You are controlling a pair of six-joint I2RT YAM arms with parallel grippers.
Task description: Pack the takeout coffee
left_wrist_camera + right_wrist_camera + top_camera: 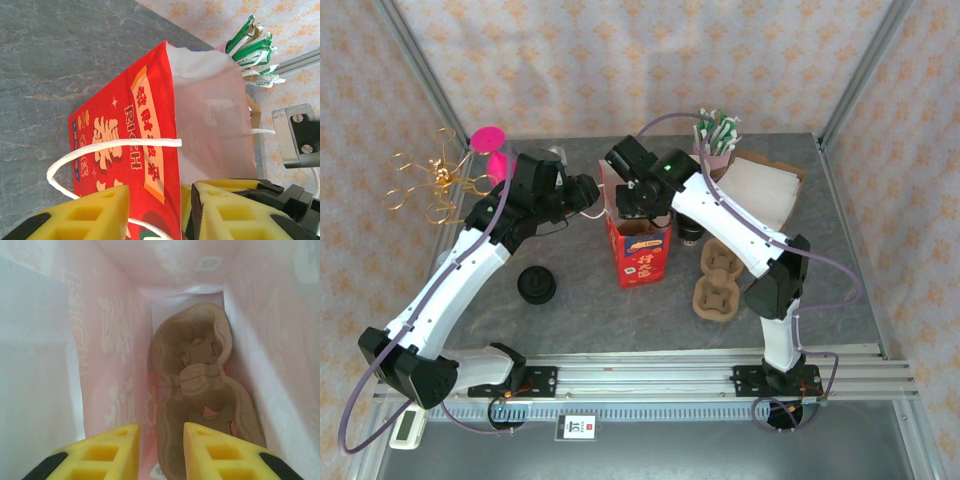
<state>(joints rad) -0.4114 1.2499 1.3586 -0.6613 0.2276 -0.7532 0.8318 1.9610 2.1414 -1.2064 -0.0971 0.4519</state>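
Left gripper (159, 192) is noted released, its jaws parted astride one wall of the red paper bag (130, 150), at the 9 o'clock side of the rim. Right gripper (161, 432) is positioned inside the bag, fingers apart, nothing grasped. Cup carrier (200, 390) is recorded lying on the bag floor, at 12 o'clock from those fingers.

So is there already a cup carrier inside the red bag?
Yes, the right wrist view looks down into the bag and shows a brown pulp cup carrier inside it.
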